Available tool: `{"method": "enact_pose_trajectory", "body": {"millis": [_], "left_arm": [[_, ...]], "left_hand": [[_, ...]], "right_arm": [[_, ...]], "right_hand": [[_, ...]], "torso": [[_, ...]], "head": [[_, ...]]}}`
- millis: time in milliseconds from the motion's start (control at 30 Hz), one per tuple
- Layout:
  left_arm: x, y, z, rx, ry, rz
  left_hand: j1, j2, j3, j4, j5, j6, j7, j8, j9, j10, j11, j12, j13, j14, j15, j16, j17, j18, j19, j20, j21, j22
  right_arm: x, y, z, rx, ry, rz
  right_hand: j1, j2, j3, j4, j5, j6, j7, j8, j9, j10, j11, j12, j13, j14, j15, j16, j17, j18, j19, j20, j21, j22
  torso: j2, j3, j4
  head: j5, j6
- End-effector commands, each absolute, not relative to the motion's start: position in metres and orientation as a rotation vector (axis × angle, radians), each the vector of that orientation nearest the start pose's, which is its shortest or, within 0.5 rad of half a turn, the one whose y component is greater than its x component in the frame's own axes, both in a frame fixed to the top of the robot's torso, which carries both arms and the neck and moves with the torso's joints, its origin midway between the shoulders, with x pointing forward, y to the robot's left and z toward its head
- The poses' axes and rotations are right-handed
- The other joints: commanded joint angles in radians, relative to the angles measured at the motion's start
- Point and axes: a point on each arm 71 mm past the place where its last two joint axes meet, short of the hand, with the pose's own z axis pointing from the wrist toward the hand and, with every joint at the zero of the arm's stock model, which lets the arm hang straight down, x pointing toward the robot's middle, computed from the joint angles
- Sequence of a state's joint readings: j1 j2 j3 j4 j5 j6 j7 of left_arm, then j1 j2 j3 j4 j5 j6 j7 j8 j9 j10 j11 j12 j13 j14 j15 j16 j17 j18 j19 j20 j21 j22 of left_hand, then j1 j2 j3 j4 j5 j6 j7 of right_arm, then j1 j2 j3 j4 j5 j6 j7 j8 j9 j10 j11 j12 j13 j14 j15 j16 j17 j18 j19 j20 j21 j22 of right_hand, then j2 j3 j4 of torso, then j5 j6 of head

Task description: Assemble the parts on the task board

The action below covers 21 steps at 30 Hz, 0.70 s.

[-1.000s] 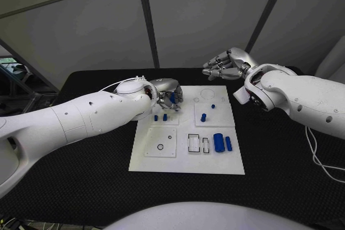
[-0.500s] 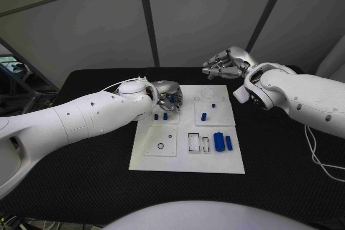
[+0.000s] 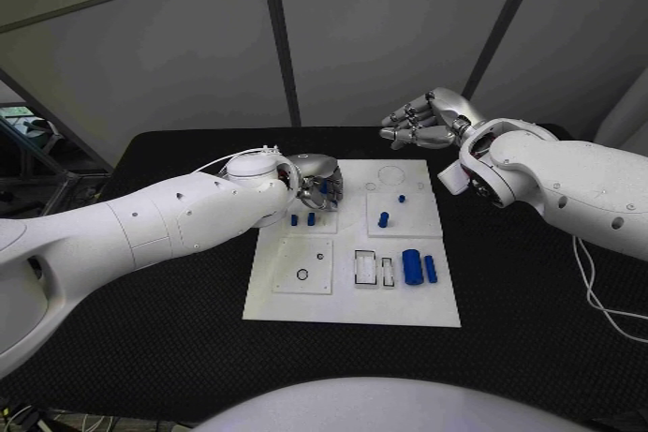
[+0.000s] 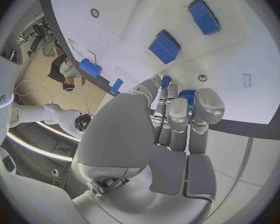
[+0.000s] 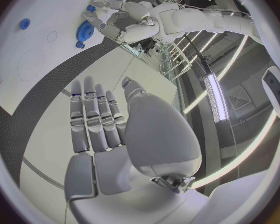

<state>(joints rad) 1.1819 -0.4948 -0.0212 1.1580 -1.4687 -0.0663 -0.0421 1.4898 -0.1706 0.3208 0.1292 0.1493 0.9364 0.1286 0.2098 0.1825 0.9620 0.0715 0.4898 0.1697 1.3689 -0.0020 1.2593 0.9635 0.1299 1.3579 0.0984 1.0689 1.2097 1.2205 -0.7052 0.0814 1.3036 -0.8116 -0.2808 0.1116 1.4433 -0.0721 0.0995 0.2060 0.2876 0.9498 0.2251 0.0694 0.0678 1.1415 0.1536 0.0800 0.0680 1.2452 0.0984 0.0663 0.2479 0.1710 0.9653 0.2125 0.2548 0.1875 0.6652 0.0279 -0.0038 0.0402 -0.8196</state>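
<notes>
I see the task board [image 3: 354,301] lying flat in the middle of the frame in the head view, a white plate on the black surface [image 3: 162,357]. Blue parts sit on it: two small pegs [image 3: 302,220] at its upper left, a short piece [image 3: 384,218] and a tiny one [image 3: 400,201] at upper centre right, and two larger cylinders [image 3: 419,266] side by side at centre right, next to some rectangular slots [image 3: 366,268]. A ring outline [image 3: 301,278] marks the plate's lower left.

My left hand [image 3: 316,181] is down over the board's upper left corner, fingers curled. In the left wrist view the fingertips [image 4: 205,100] pinch a small blue part [image 4: 187,94], and just beyond it a second blue piece [image 4: 166,79] shows beside the fingers. Two blue blocks [image 4: 165,47] lie farther out on the white plate there.

My right hand [image 3: 421,121] hovers in the upper right of the frame, beyond the board's far edge, holding nothing; the right wrist view shows its fingers [image 5: 93,118] straight and close together, the thumb apart.

Behind the surface stand grey wall panels [image 3: 176,67] divided by dark struts.
</notes>
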Motion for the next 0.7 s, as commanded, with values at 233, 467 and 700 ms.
{"method": "enact_pose_trajectory", "body": {"millis": [233, 467, 700], "left_arm": [[0.5342, 0.1151, -0.2236, 0.308, 1.894, -0.649], [0.5342, 0.1135, -0.2244, 0.311, 1.904, -0.646], [0.5351, 0.1146, -0.2253, 0.308, 1.912, -0.638]], "left_hand": [[0.013, 0.005, 0.028, -0.009, -0.001, 0.01, 0.0, -0.005, -0.006, 0.002, 0.005, -0.004, -0.003, -0.001, 0.002, 0.009, -0.001, -0.023, 0.0, 0.002, 0.015, 0.009], [0.011, 0.005, 0.035, -0.01, -0.002, 0.013, 0.0, -0.004, -0.007, 0.006, 0.004, -0.002, -0.003, 0.001, 0.002, 0.013, 0.001, -0.024, 0.002, 0.002, 0.022, 0.015], [0.013, 0.008, 0.05, -0.017, -0.002, 0.02, 0.001, -0.003, -0.01, 0.015, 0.001, 0.0, -0.004, 0.004, 0.0, 0.021, 0.006, -0.026, 0.007, 0.001, 0.037, 0.027]], "right_arm": [[0.5419, -0.1946, -0.1427, 0.404, 1.579, 1.099], [0.5418, -0.1937, -0.1427, 0.403, 1.58, 1.101], [0.5418, -0.1937, -0.1427, 0.403, 1.58, 1.101]], "right_hand": [[-0.003, 0.007, -0.001, -0.005, 0.005, -0.006, -0.003, 0.002, 0.0, -0.01, 0.0, 0.003, -0.001, -0.008, 0.001, -0.003, -0.002, 0.012, 0.008, 0.002, -0.003, -0.001], [-0.003, 0.007, -0.001, -0.005, 0.005, -0.006, -0.003, 0.002, 0.0, -0.01, 0.0, 0.003, -0.001, -0.008, 0.001, -0.003, -0.002, 0.012, 0.008, 0.002, -0.003, -0.001], [-0.003, 0.007, -0.001, -0.005, 0.005, -0.006, -0.003, 0.002, 0.0, -0.01, 0.0, 0.003, -0.001, -0.008, 0.001, -0.003, -0.002, 0.012, 0.008, 0.002, -0.003, -0.001]], "torso": [[0.001, 0.0004, 0.0001], [0.0, 0.0002, -0.0001], [0.0, 0.0003, -0.0005]], "head": [[-0.001, -0.001], [0.001, -0.003], [0.0, -0.003]]}}
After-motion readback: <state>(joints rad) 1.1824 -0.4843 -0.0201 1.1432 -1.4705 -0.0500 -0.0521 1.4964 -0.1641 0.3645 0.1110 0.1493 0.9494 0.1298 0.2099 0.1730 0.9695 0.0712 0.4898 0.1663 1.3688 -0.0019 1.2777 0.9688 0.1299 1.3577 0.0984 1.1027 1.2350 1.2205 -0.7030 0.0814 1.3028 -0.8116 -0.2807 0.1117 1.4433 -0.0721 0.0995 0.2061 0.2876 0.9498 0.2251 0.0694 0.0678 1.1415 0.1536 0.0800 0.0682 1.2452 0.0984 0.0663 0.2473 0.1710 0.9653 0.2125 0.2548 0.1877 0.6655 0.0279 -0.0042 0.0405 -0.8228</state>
